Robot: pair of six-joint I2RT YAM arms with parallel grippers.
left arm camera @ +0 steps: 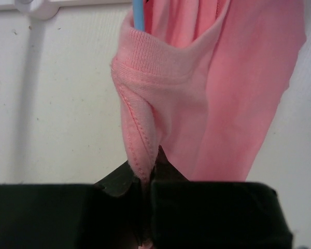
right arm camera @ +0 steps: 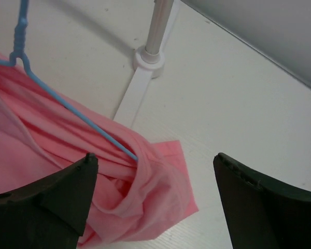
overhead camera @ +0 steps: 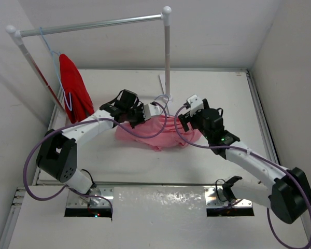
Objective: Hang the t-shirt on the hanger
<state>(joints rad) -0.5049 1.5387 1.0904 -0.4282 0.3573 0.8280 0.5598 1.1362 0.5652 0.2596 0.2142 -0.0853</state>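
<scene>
Left end effector (left arm camera: pixel 147 179) clenched on a shirt (left arm camera: pixel 238 93) hem fold. Right end effector (right arm camera: pixel 155 161) released, jaws wide over the shirt. Hanger (right arm camera: pixel 83 116) half inside the shirt, mid surface (overhead camera: pixel 119 161), toward the far edge. Risk: the unheld wire slips out if left pulls.

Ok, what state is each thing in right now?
Pink fabric t-shirt: bunched on the table, only partly on the hanger.
Thin light-blue wire hanger: one arm tucked into the t-shirt, hook outside.
Left hand: shut on the t-shirt's stitched edge.
Right hand: open, holding nothing.
Red garment: hanging from the metal rail.
</scene>
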